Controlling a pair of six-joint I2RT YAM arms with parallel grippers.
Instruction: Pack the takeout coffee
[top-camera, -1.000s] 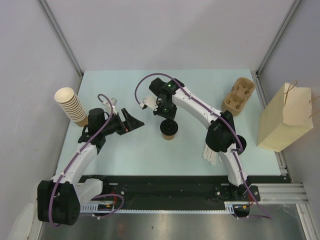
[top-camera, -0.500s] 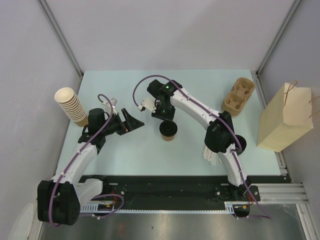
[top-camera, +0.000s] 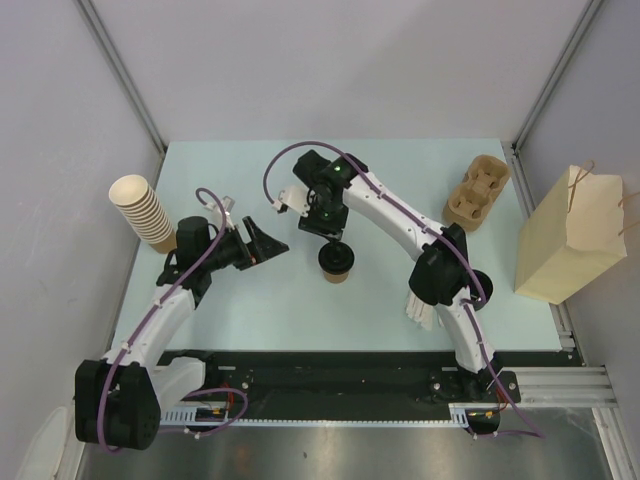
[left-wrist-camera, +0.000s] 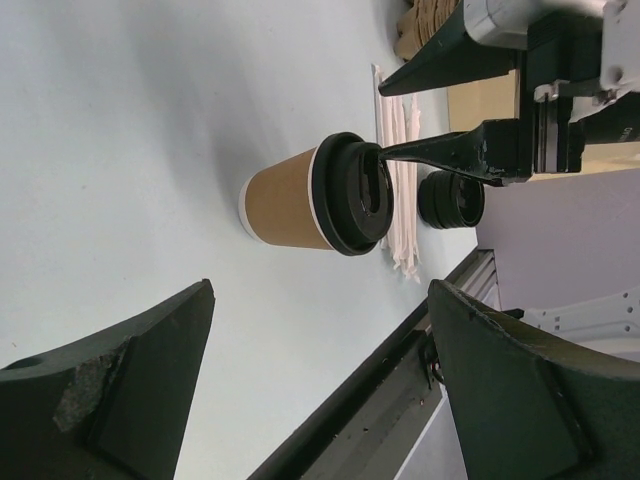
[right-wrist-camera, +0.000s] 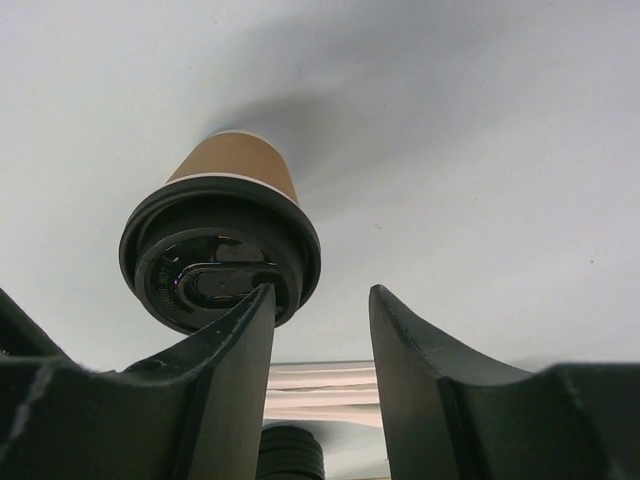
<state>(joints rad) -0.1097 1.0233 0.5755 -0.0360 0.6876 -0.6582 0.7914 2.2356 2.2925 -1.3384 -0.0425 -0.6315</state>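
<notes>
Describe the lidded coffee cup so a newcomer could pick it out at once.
Start from the pale green table and go to its middle, close by the right gripper. There stands a single brown paper cup; unlike the lidless stack of cups at the left edge, it wears a black lid.

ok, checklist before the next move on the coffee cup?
1. Cup upright on the table: ok.
2. Lid seated on the cup: ok.
3. Right gripper clear of the lid: cannot tell; jaws parted, one right at the lid's top.
4. Left gripper open, apart from the cup: ok.
5. Carrier free of cups, at the table's far right: ok.
6. Paper bag in place beyond the table's right edge: ok.
</notes>
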